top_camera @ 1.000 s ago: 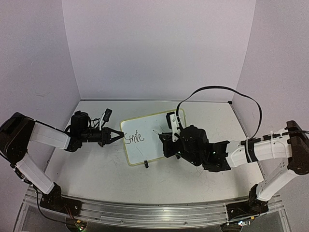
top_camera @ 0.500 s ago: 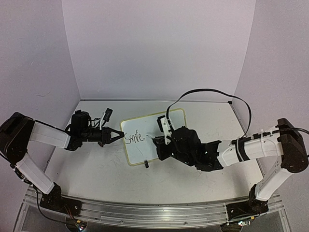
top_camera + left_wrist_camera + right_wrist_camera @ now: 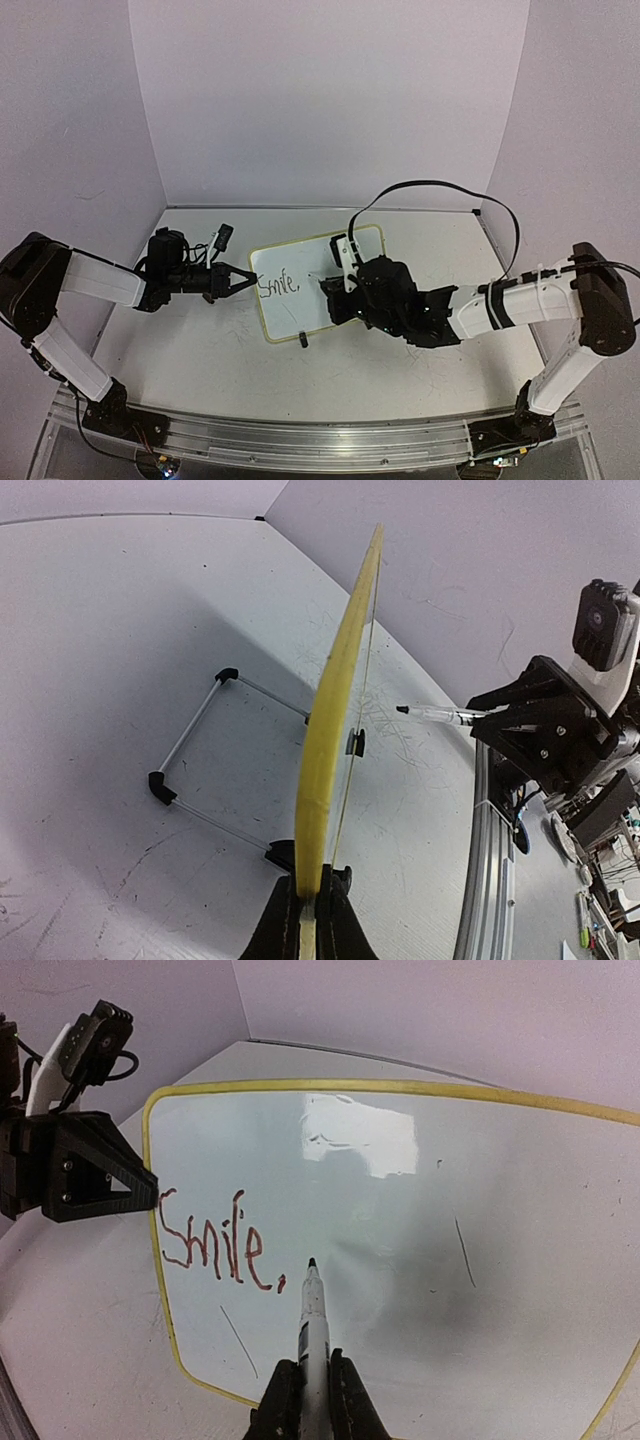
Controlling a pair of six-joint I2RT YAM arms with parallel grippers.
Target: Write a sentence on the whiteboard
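— Status of the board?
— The whiteboard (image 3: 300,258) stands mid-worktop (image 3: 200,350), its left edge clamped by the left fingers (image 3: 278,925). The sentence (image 3: 215,1250) reads only "Smile,".
— And the pen?
— The marker (image 3: 312,1330) is pinched in the right fingers (image 3: 280,1400), tip just right of the comma. Worktop white and scuffed; walls (image 3: 330,100) pale lilac.

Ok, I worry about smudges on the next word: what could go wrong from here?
The whiteboard stands on a thin wire stand, clamped only at one edge by the left tool; a hard press from the marker may flex or tip it. The tip sits close to "Smile,", so the next word could crowd or smear it.
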